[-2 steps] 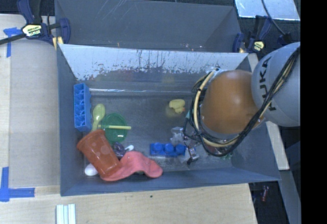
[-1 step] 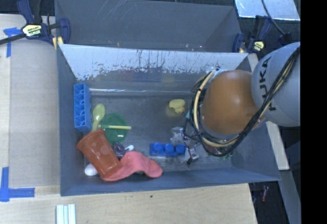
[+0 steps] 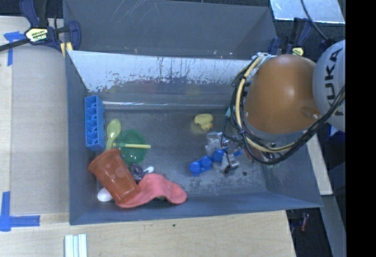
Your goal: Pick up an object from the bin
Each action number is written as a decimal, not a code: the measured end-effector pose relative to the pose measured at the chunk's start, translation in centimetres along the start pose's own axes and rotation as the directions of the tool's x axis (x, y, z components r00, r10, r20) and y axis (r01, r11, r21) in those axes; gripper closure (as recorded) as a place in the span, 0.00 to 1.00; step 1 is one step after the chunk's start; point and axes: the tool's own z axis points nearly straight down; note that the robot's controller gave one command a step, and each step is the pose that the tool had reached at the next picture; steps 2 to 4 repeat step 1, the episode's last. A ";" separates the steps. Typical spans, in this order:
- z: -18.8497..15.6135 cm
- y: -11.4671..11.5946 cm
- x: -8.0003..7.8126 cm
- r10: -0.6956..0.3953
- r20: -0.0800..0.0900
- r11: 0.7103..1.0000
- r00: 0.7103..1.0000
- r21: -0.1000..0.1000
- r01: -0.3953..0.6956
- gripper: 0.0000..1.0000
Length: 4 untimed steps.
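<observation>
My gripper (image 3: 221,155) is low over the bin floor at the right, under the arm's orange dome. Its two metal fingers (image 3: 212,145) stand apart, one on each side of the right end of a small blue plastic toy (image 3: 201,165). The rest of the toy sticks out to the lower left on the floor. The gripper looks open and the toy rests on the floor. A small yellow lump (image 3: 203,122) lies just up and left of the gripper, apart from it.
At the left wall stands a blue ridged rack (image 3: 94,122). Beside it lie a yellow-green spoon (image 3: 113,131), a green round lid (image 3: 132,145), an orange-red cup (image 3: 114,175), a pink floppy piece (image 3: 160,190) and a small white ball (image 3: 104,195). Bare floor lies between that heap and the gripper.
</observation>
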 end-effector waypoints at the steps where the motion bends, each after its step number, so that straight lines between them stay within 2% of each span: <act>1: -8.7 1.1 -0.5 -0.045 0.003 0.999 0.999 0.001 0.045 1.00; 4: -8.7 1.1 -0.5 -0.045 0.003 0.999 0.999 0.001 0.045 1.00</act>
